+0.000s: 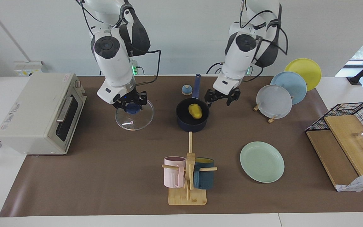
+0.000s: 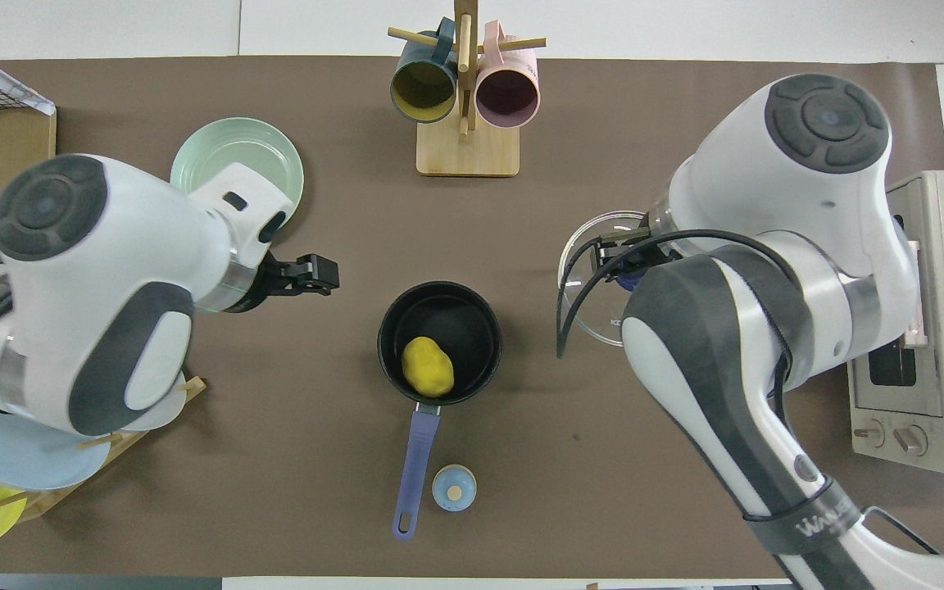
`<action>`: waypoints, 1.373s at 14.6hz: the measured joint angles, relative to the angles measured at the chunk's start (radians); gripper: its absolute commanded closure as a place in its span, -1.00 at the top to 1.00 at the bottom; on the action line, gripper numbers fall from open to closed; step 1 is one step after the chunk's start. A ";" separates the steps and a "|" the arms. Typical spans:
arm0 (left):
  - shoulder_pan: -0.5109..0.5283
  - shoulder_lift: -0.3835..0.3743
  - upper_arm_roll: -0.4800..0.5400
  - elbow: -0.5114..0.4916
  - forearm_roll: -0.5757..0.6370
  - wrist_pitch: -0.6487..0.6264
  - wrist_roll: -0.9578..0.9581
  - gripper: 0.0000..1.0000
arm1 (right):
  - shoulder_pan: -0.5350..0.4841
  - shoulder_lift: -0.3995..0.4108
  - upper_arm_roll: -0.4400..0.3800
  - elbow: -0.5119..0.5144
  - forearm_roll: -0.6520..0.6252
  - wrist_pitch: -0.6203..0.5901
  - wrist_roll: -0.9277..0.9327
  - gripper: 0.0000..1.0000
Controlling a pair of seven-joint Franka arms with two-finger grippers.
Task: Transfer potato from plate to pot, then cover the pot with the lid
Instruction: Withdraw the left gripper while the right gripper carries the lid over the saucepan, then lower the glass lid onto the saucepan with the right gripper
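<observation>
"WANUS…" on right arm (image 2: pixel 828 515) strap; other print unreadable

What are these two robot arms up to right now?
They are putting a potato into a pot and covering it. The potato already lies in the dark blue pot, and the mint-green plate is bare. The left gripper hangs open and empty in the air beside the pot. The right gripper is shut on the blue knob of the glass lid, which is not yet over the pot.
</observation>
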 measured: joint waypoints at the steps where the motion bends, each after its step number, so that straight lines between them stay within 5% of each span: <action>1: 0.051 -0.004 0.002 0.019 0.000 -0.031 0.056 1.00 | 0.002 0.000 0.038 -0.002 0.000 0.029 0.056 -1.00; 4: 0.180 -0.016 0.003 0.037 0.000 -0.100 0.244 1.00 | 0.047 0.008 0.122 -0.013 0.000 0.102 0.225 -1.00; 8: 0.266 -0.028 0.003 0.039 0.021 -0.178 0.393 1.00 | 0.184 0.046 0.132 -0.026 -0.007 0.187 0.414 -1.00; 20: 0.264 -0.011 -0.014 0.182 0.066 -0.334 0.384 1.00 | 0.254 0.145 0.127 -0.033 -0.106 0.272 0.510 -1.00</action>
